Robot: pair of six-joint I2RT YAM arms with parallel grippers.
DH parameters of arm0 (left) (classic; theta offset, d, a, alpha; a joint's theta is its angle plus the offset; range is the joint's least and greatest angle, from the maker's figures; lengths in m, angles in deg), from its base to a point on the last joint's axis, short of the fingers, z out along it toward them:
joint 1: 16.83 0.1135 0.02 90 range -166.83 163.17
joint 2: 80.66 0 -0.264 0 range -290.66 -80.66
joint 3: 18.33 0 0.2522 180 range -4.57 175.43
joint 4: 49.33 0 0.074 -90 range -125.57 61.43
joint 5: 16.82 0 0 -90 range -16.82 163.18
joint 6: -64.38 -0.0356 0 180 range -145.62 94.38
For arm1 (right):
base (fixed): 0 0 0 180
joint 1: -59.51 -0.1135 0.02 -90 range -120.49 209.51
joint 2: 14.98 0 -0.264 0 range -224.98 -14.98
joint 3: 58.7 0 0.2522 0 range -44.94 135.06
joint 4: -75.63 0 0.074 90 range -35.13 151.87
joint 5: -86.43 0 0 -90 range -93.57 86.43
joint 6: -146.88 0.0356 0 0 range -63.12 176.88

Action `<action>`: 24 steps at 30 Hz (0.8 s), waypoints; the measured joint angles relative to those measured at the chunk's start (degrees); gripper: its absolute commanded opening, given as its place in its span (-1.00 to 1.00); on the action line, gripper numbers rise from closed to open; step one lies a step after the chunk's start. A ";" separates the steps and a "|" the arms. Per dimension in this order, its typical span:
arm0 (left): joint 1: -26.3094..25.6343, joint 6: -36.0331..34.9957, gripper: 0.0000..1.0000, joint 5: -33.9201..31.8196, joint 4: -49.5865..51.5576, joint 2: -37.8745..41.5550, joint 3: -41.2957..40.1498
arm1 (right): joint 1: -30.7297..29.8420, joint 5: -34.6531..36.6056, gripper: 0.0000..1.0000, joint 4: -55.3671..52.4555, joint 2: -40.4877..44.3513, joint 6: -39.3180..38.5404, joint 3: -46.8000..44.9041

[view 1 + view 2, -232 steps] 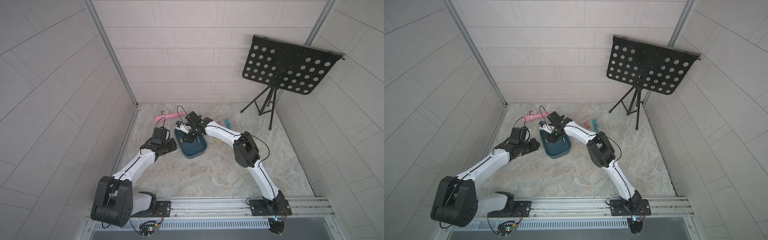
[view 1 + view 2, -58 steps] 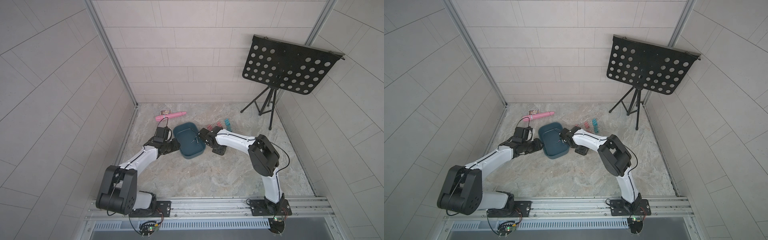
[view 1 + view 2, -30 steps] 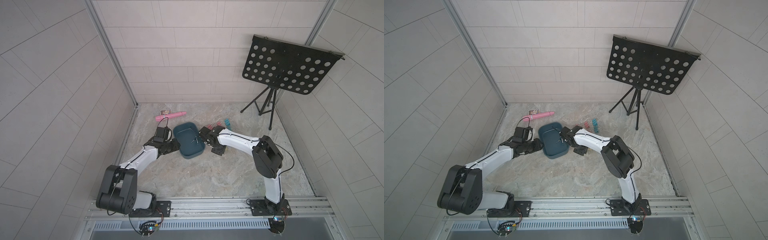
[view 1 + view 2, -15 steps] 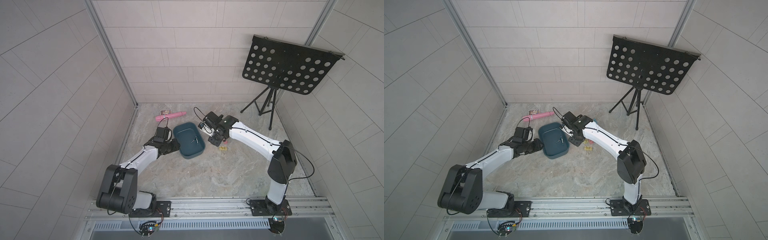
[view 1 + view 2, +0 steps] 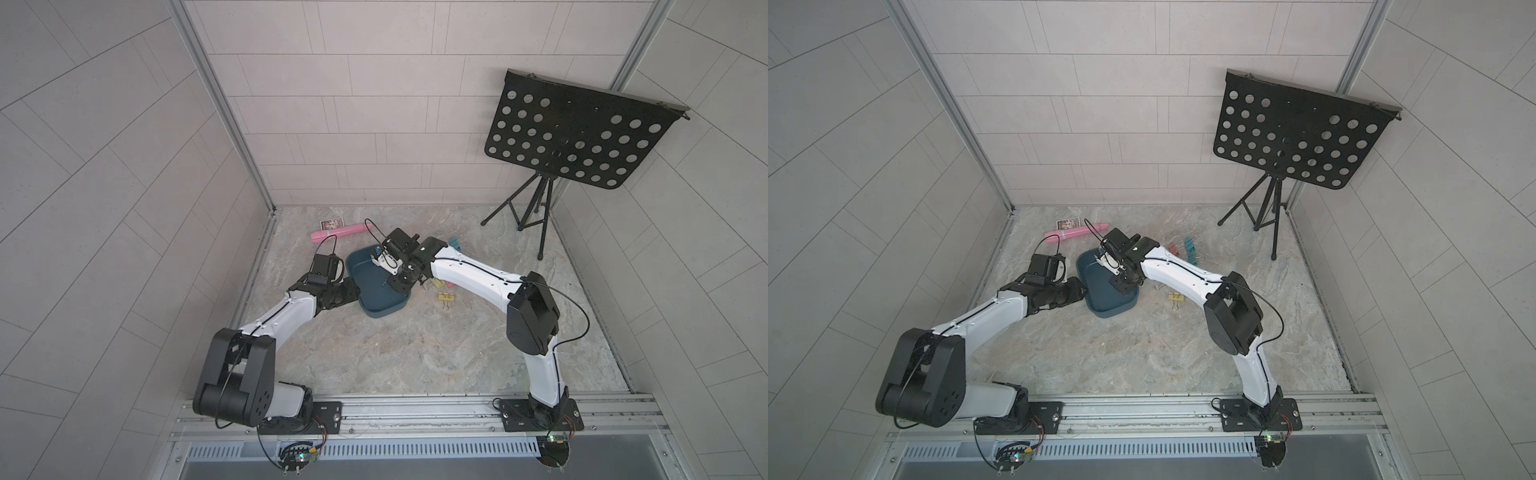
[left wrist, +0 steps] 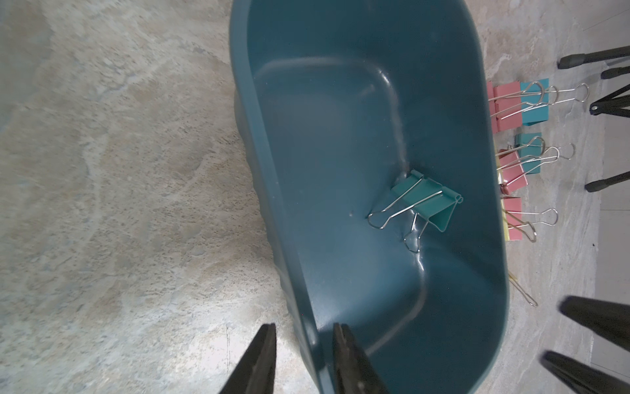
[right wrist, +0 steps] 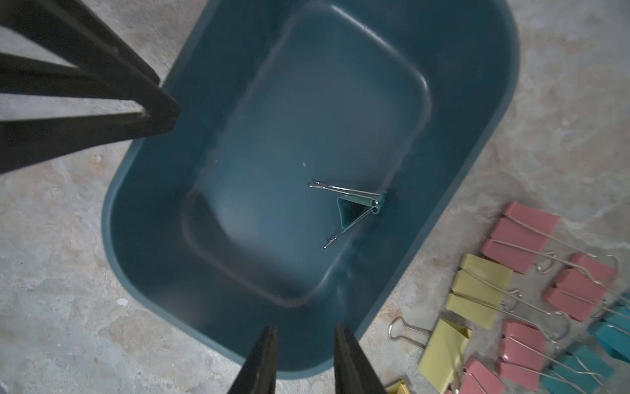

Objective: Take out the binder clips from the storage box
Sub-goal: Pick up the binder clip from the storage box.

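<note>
Closest to robot base, left hand point(image 6: 304, 329) clamped on storage box point(image 6: 477, 102) rim, one finger inside, one outside. Box sits on tabletop point(image 5: 415, 353), roughly centre. Inside it, lone teal binder clip point(image 6: 421, 201) lying near side wall. Right hand point(image 7: 304, 329) hovers above box, fingers partly apart, holding nothing. Just past box on right side, other binder clips point(image 7: 521, 245), pink, yellow, teal, bunched on tabletop. Further back, pink tube point(image 5: 340, 232) beside small card point(image 5: 332, 223); black music stand point(image 5: 577, 137) in far right corner.
</note>
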 measured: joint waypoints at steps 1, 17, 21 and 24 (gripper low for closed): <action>0.00 0.00 -0.27 0.02 0.02 0.00 0.00 | 0.02 0.13 -0.37 0.26 -1.01 0.59 0.42; 0.02 0.00 -0.27 0.07 0.33 -0.07 0.02 | -0.13 2.19 -0.41 2.67 -6.88 6.01 3.39; 0.00 0.00 -0.27 0.07 0.33 -0.07 0.02 | -0.13 3.30 -0.41 2.64 -8.66 6.54 4.26; 0.00 0.00 -0.27 0.07 0.33 -0.07 0.02 | -0.13 3.91 -0.41 2.58 -9.81 6.91 4.79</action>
